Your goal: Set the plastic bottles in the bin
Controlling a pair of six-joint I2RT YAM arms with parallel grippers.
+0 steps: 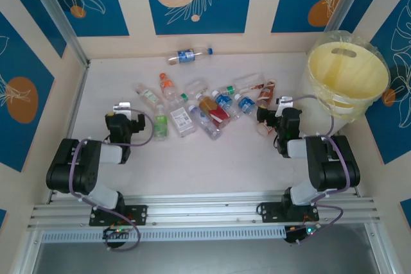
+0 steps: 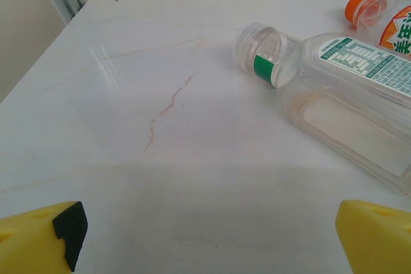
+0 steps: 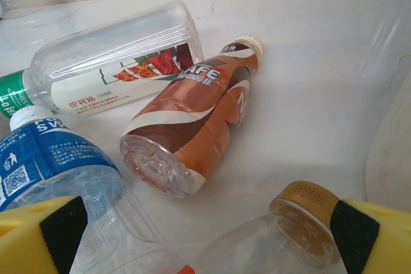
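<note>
About a dozen small clear plastic bottles point(image 1: 199, 104) with blue, red, green and white labels lie scattered on the pale counter point(image 1: 218, 158), all left of the large round pale-yellow plastic bin point(image 1: 347, 72). The right gripper point(image 1: 273, 108), on the heap's bin side, faces a crushed brown-labelled bottle point(image 3: 192, 120). It is spread wide and holding nothing, as is the left gripper point(image 1: 122, 108) on the side farthest from the bin.

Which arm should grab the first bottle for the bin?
Right, likely. The right gripper is open with the gold-capped bottle between its jaws, and the bin stands on its side. The left gripper is open over bare tabletop, far from the bin.
</note>
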